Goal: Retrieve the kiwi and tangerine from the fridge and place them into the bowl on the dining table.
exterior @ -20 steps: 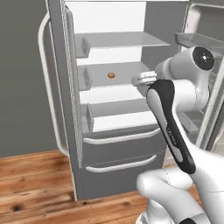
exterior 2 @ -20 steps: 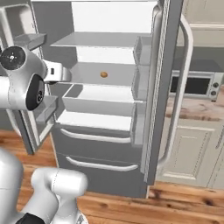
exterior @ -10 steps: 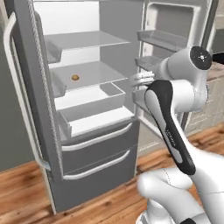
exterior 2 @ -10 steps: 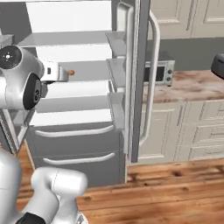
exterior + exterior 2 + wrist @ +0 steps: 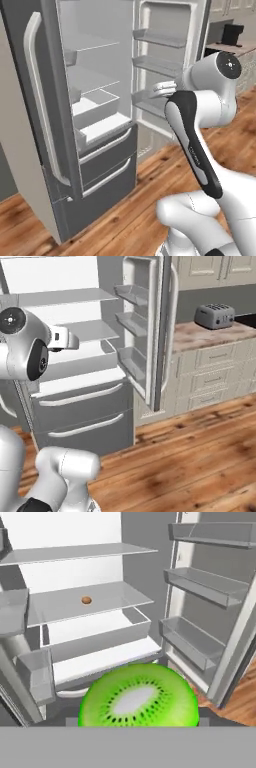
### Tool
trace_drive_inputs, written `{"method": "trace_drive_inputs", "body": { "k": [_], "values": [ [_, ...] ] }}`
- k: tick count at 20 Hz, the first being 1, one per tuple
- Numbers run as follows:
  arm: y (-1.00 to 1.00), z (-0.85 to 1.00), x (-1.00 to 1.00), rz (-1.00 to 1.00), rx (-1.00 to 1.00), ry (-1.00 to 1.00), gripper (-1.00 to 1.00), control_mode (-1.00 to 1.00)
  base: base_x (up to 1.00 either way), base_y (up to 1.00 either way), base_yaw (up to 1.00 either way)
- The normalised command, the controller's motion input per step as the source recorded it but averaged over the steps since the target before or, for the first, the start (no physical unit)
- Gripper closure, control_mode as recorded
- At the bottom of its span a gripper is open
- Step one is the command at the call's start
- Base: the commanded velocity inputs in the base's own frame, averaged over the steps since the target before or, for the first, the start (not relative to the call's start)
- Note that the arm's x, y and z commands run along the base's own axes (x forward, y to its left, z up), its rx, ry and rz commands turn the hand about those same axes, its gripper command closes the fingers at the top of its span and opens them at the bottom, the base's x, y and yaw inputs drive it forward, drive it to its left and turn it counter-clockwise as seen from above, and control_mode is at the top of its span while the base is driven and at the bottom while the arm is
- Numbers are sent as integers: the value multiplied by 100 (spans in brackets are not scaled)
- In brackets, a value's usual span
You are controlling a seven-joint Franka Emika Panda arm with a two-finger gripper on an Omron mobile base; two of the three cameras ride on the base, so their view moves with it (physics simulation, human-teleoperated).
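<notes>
As no writing reads | kiwi (image 5: 138,697) in tool | tangerine (image 5: 86,600) shelved

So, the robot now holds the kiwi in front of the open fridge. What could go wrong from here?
1. The kiwi sits large and close between the gripper's fingers; a fast swing of the arm may shake it loose.
2. The fridge door stands open beside the arm, so turning away could strike its bins.
3. The tangerine lies alone on the middle shelf; it may be forgotten.
</notes>
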Motion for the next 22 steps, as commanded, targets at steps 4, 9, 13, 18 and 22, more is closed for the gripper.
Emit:
{"method": "trace_drive_inputs", "body": {
  "k": [4, 9, 13, 18, 22],
  "values": [
    [0, 0, 0, 0, 0, 0, 100, 100, -100, 24, -39],
    [0, 0, 0, 0, 0, 0, 100, 100, -98, 1, -38],
    [0, 0, 0, 0, 0, 0, 100, 100, -77, 0, -41],
    [0, 0, 0, 0, 0, 0, 100, 100, -59, 0, -43],
    [0, 0, 0, 0, 0, 0, 100, 100, -40, 0, -42]
  ]
}}
